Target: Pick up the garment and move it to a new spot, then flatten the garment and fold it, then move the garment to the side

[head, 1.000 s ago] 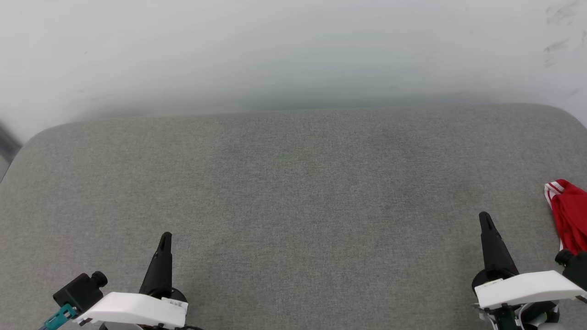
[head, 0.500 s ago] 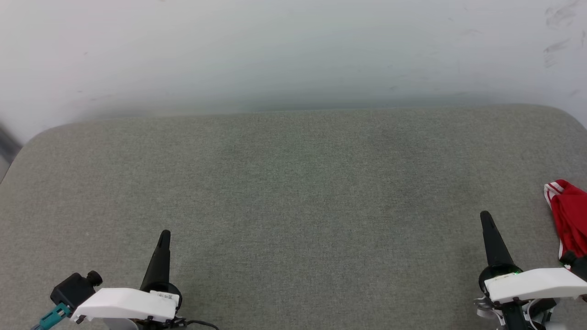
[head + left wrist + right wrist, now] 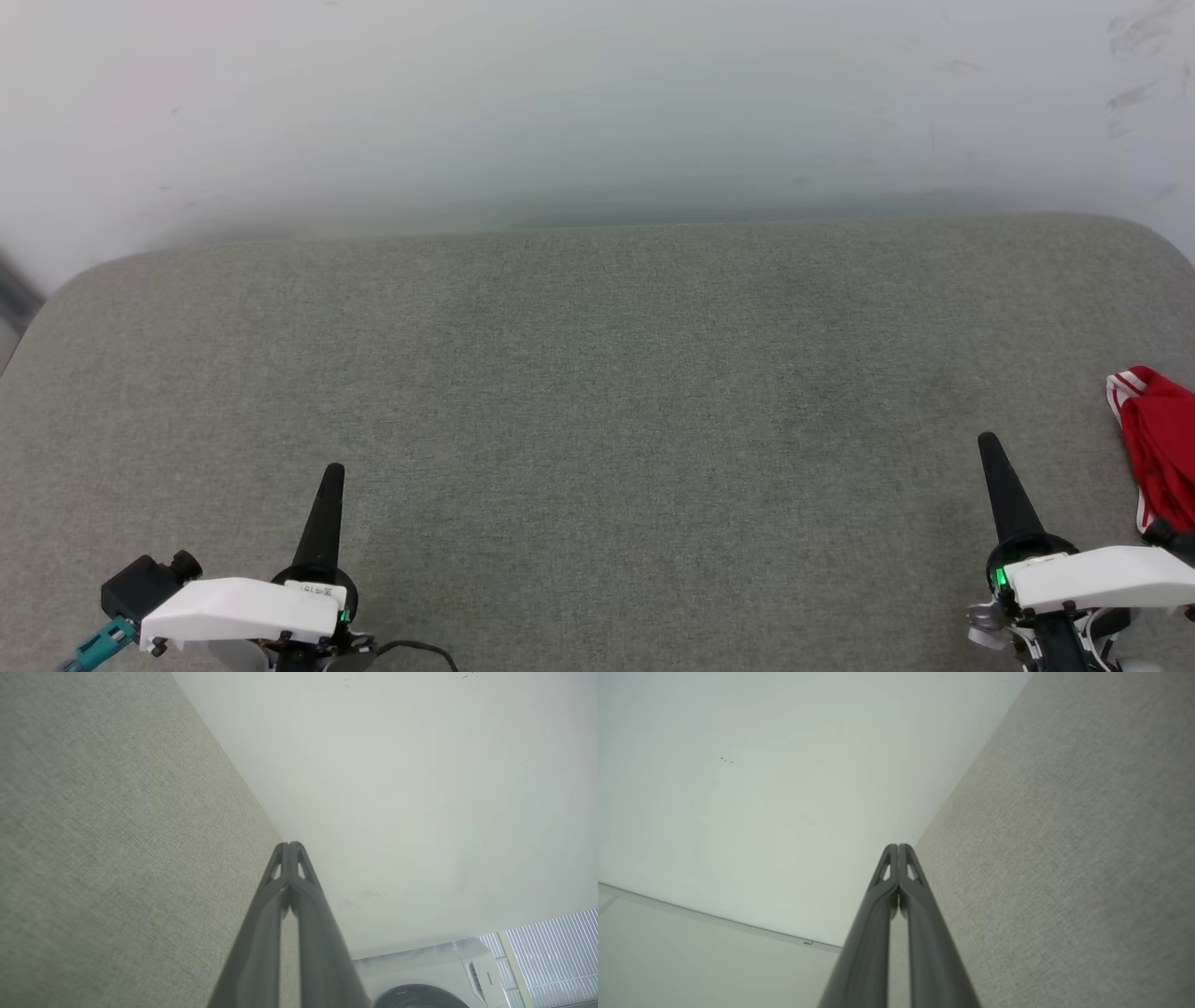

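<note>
The garment (image 3: 1160, 448), red with a white-striped edge, lies bunched at the far right edge of the head view on the grey fabric surface (image 3: 597, 392). My right gripper (image 3: 987, 442) sits at the lower right, a little to the left of the garment and not touching it, shut with nothing held. My left gripper (image 3: 332, 471) rests at the lower left, shut and empty. In the left wrist view the left gripper (image 3: 290, 845) has its tips pressed together. The right gripper (image 3: 898, 846) looks the same in the right wrist view.
A pale wall (image 3: 597, 103) rises behind the surface's far edge. The surface has rounded back corners. A white front-loading machine (image 3: 434, 975) and window blinds (image 3: 551, 952) show in the left wrist view.
Both grippers have barely moved in the head view. The garment has stayed where it was.
</note>
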You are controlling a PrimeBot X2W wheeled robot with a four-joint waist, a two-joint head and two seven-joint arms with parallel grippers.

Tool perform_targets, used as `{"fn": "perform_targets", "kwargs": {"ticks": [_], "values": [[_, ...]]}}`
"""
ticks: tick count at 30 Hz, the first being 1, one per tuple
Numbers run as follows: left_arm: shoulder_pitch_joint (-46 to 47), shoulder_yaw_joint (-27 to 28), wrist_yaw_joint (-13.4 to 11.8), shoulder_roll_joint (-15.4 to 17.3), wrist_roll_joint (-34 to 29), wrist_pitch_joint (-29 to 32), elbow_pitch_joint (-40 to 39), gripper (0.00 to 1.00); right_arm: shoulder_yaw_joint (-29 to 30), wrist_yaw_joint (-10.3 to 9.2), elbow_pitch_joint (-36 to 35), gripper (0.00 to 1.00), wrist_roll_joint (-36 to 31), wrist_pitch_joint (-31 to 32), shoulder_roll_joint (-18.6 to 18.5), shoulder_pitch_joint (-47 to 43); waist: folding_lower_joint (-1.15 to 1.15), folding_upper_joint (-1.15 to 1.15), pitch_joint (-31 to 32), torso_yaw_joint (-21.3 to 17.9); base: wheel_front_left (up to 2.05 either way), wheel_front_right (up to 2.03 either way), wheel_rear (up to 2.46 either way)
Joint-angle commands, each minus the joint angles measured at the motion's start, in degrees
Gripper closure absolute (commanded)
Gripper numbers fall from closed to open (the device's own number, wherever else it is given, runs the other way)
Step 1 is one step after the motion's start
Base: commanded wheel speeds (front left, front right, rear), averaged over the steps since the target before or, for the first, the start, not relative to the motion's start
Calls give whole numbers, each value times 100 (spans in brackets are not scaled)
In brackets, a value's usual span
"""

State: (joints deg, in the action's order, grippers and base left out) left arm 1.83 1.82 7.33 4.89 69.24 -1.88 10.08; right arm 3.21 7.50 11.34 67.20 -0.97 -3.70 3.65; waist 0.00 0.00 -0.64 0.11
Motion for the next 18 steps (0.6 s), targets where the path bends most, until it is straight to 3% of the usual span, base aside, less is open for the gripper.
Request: {"fn": "perform_targets", "kwargs": {"ticks": [1, 18], "values": [[141, 21, 18, 18, 134, 34, -10, 100, 20, -1, -15, 100, 153, 25, -41, 160, 0, 0, 1, 0, 0, 0, 0], [266, 130, 21, -16, 1092, 307, 157, 100, 101, -1, 98, 100, 1164, 293, -29, 199, 0, 0, 17, -4, 0, 0, 0]]}}
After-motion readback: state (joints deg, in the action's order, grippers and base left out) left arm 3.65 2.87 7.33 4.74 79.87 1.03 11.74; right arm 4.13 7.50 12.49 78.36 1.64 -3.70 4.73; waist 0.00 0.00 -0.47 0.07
